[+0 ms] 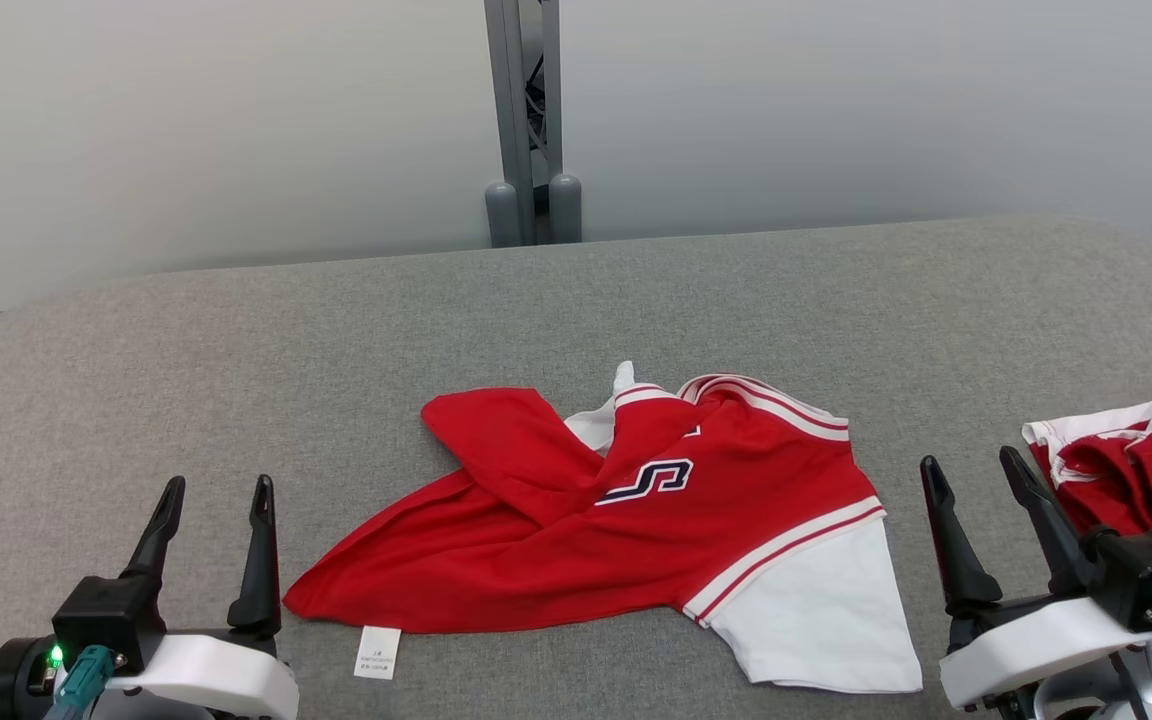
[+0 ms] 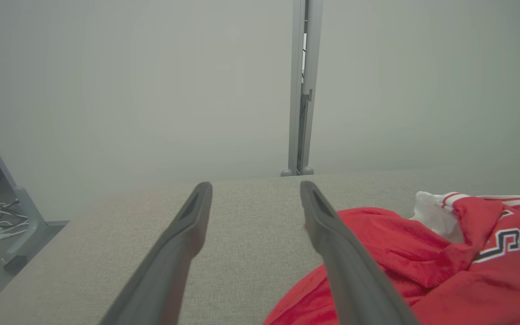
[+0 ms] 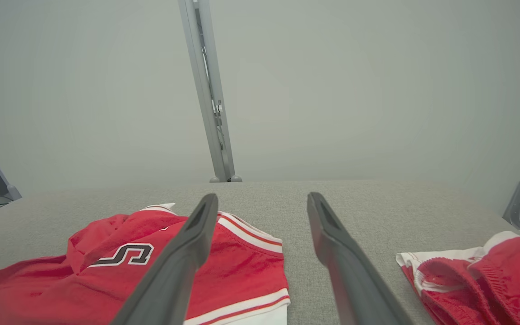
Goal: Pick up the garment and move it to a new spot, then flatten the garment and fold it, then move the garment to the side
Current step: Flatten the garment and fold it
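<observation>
Left pincer [image 1: 218, 485]: fingers apart, empty, well above the grey cloth-covered desk [image 1: 236, 340], just beside the garment's red hem corner

Right pincer [image 1: 968, 460]: fingers apart, empty, between the garment's white sleeve and a second red-and-white bundle of cloth [image 1: 1126, 450] at the desk's right edge

Task garment: red short-sleeved jersey [image 1: 636, 510] with white sleeves, striped trim and a dark "S". It lies crumpled mid-desk, one red flap folded across the chest, white care label [image 1: 378, 652] poking out at the near hem. Not yet lifted

Risks, as I judge them:
- pinching only the top flap, so the jersey hangs twisted
- right pincer straying outward and snagging the bundle
- thin cloth slipping from the long fingers mid-carry
</observation>
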